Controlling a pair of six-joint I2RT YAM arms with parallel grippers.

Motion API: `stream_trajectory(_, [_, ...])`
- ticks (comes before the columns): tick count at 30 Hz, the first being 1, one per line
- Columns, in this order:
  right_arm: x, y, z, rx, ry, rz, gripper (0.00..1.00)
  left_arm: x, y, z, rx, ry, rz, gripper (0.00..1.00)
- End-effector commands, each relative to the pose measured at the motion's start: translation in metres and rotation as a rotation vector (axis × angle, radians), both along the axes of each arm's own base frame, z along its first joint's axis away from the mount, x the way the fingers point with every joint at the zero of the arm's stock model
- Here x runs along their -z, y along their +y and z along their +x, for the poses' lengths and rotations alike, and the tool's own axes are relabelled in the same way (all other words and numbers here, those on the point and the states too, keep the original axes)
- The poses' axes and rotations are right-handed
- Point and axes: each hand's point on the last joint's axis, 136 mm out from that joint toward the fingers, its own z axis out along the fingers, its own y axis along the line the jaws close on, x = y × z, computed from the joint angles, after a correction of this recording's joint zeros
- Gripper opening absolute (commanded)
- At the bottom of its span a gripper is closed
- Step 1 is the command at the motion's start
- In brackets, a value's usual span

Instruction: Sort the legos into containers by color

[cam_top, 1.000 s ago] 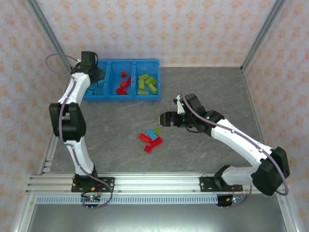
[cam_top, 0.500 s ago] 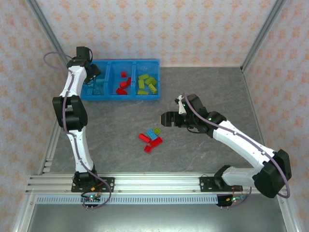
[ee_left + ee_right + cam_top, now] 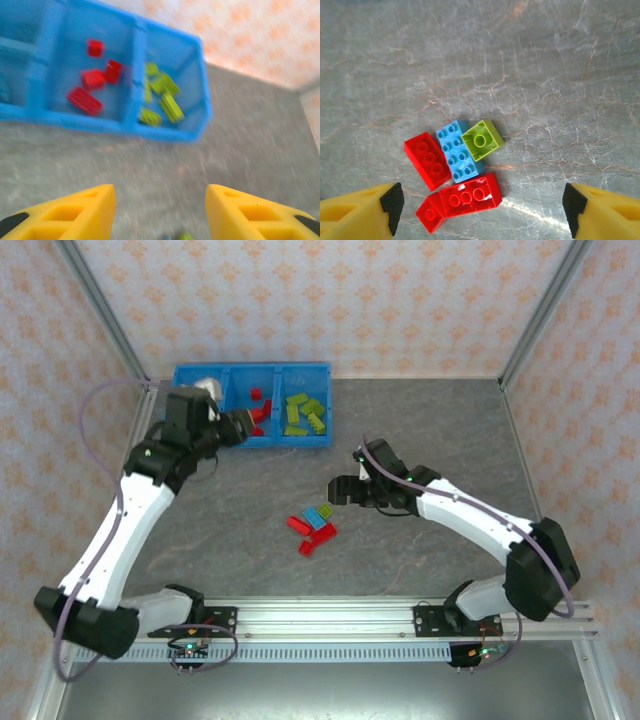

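Five loose legos lie clustered mid-table: a light blue brick (image 3: 459, 151), a lime green one (image 3: 481, 139) and three red ones (image 3: 427, 160); the same cluster (image 3: 313, 525) sits below the tray. My right gripper (image 3: 482, 207) hangs open just right of and above that cluster (image 3: 340, 487), nothing between its fingers. The containers are one blue tray (image 3: 300, 443) at the back; red bricks (image 3: 92, 80) lie in its middle compartment, green ones (image 3: 165, 97) in its right one. My left gripper (image 3: 160, 210) is open and empty, near the tray's front wall (image 3: 237, 427). The arm hides the left compartment.
Patterned walls and metal posts close in the table at the back and sides. Bare grey tabletop stretches to the right of the tray (image 3: 430, 430) and in front of the brick cluster. The left wrist view is motion-blurred.
My left arm swung from the tray's left compartment out and rightward to the tray's front, and its jaws opened. My right gripper edged slightly closer to the loose cluster.
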Motion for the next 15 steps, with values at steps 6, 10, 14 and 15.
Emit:
stream_trajectory(6, [0.048,0.030,0.010,-0.067,0.037,-0.149,0.83,0.080,-0.037,-0.088,0.325,0.279,0.287,0.53])
stream_trajectory(10, [0.067,0.040,0.017,-0.062,0.066,-0.154,0.81,0.095,-0.021,-0.097,0.330,0.302,0.381,0.55])
stream_trajectory(14, [0.078,0.045,0.019,-0.063,0.085,-0.155,0.73,0.100,-0.014,-0.093,0.309,0.291,0.424,0.57])
stream_trajectory(15, [0.080,0.045,0.019,-0.062,0.091,-0.159,0.70,0.101,-0.014,-0.092,0.308,0.288,0.426,0.58])
